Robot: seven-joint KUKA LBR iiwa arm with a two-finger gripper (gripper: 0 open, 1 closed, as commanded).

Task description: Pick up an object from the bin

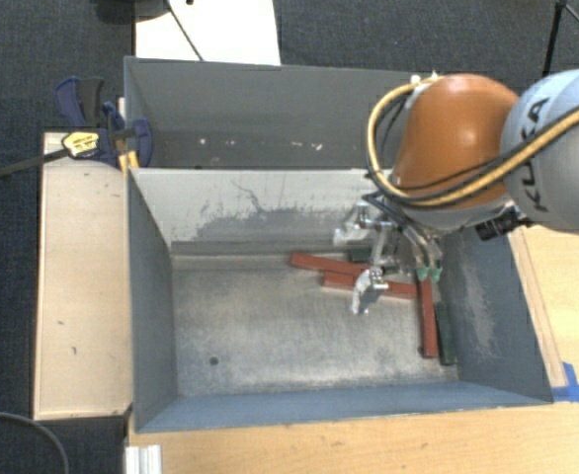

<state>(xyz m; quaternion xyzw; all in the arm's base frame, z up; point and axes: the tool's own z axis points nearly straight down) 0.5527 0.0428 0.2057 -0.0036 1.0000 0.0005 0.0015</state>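
Gripper [367, 292] over red sticks [314, 262], right of centre

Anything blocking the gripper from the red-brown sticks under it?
Nothing visible. The gripper hangs directly over the red-brown sticks on the bin floor, and nothing lies on them. A dark green stick lies aside, toward the view's right.

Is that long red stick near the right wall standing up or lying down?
Lying down: the red stick rests flat along the bin floor beside a dark green stick.
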